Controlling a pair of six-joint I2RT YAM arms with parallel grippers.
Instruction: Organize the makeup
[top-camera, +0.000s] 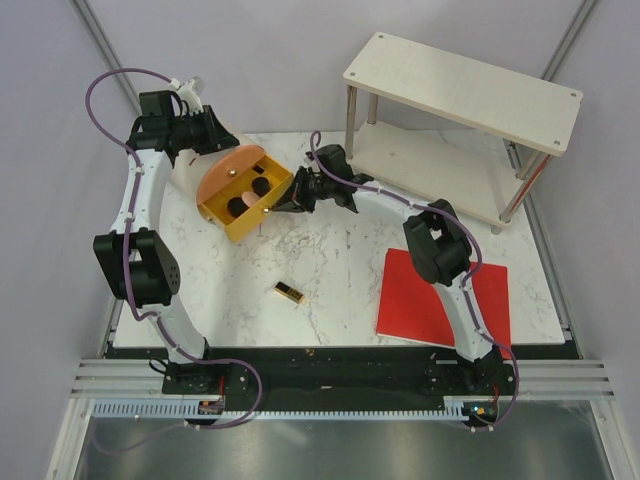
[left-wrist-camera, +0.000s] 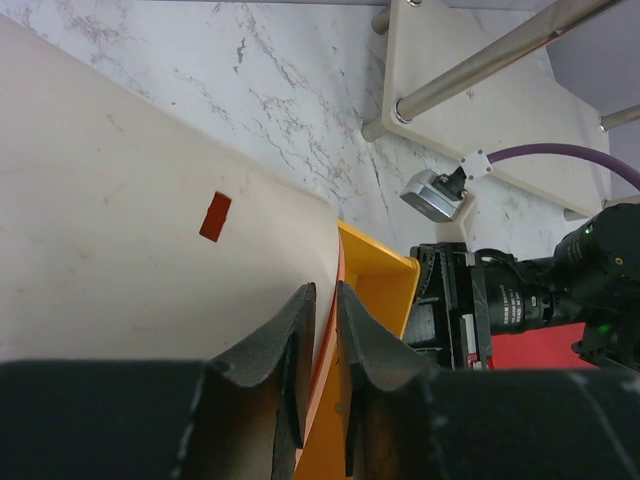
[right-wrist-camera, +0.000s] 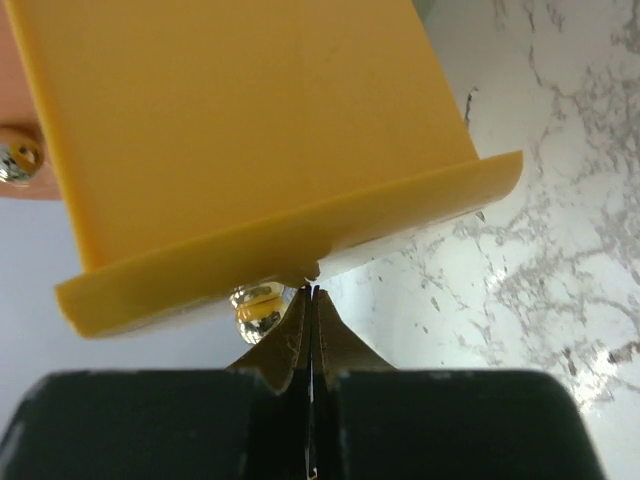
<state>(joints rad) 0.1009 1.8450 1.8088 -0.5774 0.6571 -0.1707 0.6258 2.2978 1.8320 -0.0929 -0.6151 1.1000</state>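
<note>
The orange-yellow case (top-camera: 245, 200) stands open at the back left, its yellow drawer pulled out. Inside I see two round black compacts (top-camera: 260, 186) and a peach puff (top-camera: 238, 207). The gold-and-black lipstick (top-camera: 289, 292) lies alone on the marble in front. My left gripper (top-camera: 225, 148) is shut on the upper drawer's orange edge (left-wrist-camera: 336, 300), its tips (left-wrist-camera: 322, 292) pinching it. My right gripper (top-camera: 285, 204) is shut, its tips (right-wrist-camera: 313, 292) just under the case's front lip (right-wrist-camera: 290, 255) beside a gold clasp ball (right-wrist-camera: 255, 305). No foundation tubes show.
A flat red sheet (top-camera: 440, 295) lies at the front right under my right arm. A two-tier pale shelf (top-camera: 460, 95) on metal legs stands at the back right. In the left wrist view the right arm's camera (left-wrist-camera: 520, 300) is close behind the case.
</note>
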